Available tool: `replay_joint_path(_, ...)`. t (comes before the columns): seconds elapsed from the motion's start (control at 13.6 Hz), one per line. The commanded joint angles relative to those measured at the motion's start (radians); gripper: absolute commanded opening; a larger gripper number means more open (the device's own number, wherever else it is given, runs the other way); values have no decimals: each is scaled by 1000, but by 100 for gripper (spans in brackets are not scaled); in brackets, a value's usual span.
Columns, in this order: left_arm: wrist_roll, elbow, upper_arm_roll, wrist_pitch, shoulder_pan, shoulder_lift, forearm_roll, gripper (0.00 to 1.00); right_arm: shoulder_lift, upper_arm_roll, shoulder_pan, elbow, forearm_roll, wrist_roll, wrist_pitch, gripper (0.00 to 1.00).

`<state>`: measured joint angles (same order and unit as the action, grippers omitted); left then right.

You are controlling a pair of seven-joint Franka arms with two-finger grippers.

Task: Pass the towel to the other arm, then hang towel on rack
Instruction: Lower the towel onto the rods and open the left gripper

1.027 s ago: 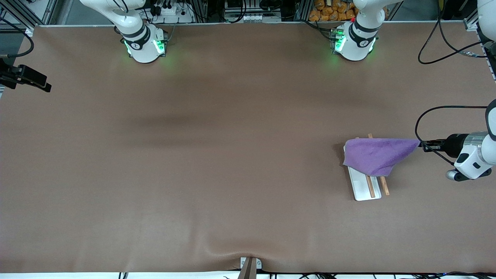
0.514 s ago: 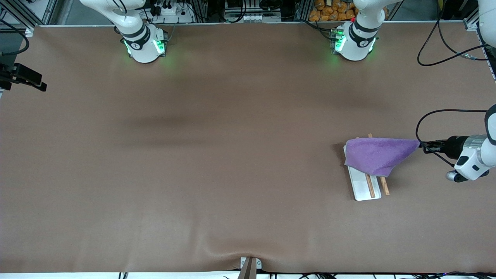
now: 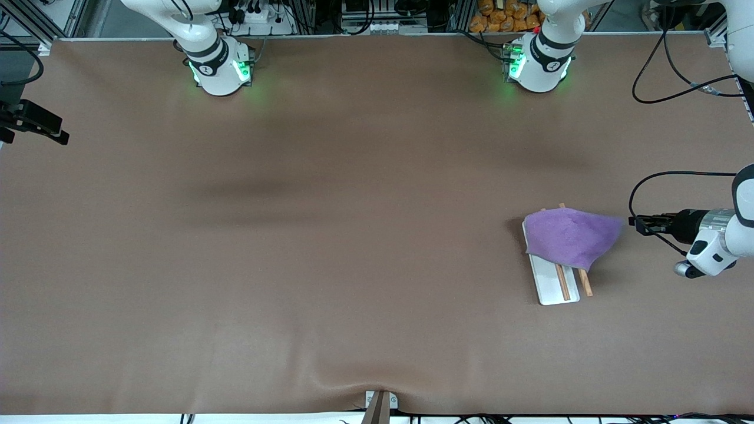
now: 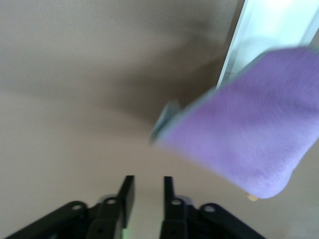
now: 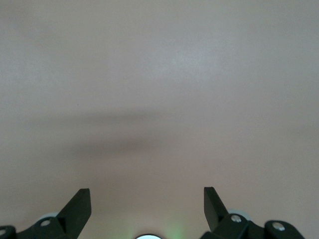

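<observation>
The purple towel (image 3: 568,235) lies draped over the end of the rack (image 3: 551,288) farther from the front camera, covering most of its two brown rods (image 3: 564,282). In the left wrist view the towel (image 4: 249,139) hangs with a grey corner turned toward me, and the white base (image 4: 264,35) shows beside it. My left gripper (image 3: 631,222) hovers just off the towel's corner, toward the left arm's end of the table. It (image 4: 146,179) is open by a narrow gap and holds nothing. My right gripper (image 3: 59,134) waits at the right arm's end of the table, open (image 5: 147,191) over bare cloth.
A brown cloth covers the table (image 3: 353,265). Black cables (image 3: 671,76) loop near the left arm's end. A small bracket (image 3: 380,403) sits at the table edge nearest the front camera.
My left gripper has opened and let go of the towel's corner, which is starting to fall beside the rack. The right gripper has drifted slightly toward the table's end.
</observation>
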<state>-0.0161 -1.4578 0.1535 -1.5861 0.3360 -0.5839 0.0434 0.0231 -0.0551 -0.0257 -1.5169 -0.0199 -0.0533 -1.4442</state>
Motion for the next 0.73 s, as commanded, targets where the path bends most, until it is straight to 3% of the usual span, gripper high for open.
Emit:
replay_joint_path(0.0,12,7,9,1,12,-4,-5,100,6,-3,9,-5,3,-10,-30,100)
replay_joint_path(0.29,13,11,11,81,37,71,-8,100,4,-3,9,-5,3,-10,-35,100)
replay_joint_path(0.66,12,17,32,86,32,274,-7,100,3,-3,9,-8,3,-10,-28,100)
